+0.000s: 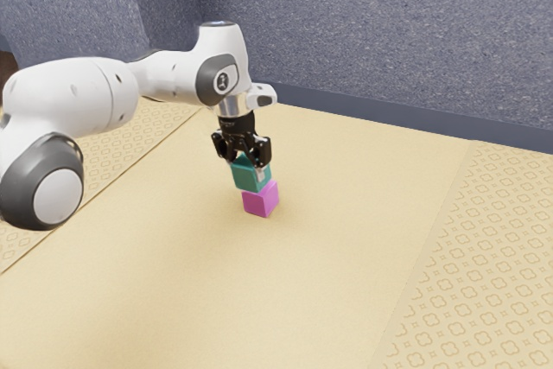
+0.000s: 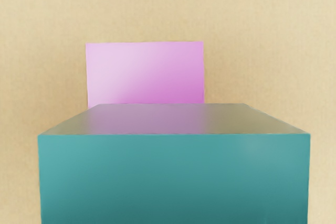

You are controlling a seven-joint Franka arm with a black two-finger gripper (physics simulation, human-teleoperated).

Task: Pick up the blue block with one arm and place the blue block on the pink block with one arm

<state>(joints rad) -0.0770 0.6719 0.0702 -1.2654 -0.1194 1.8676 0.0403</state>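
Observation:
The blue block, teal in colour, sits between the black fingers of my gripper, which is shut on it. Directly below it stands the pink block on the tan table. The blue block's underside is at the pink block's top face, offset a little toward the exterior view's left; I cannot tell whether they touch. In the wrist view the blue block looms large just under my hand, and part of the pink block's top shows beyond it.
The tan tabletop stretches wide around the two blocks, with patterned mats along its sides. A grey wall runs behind the table.

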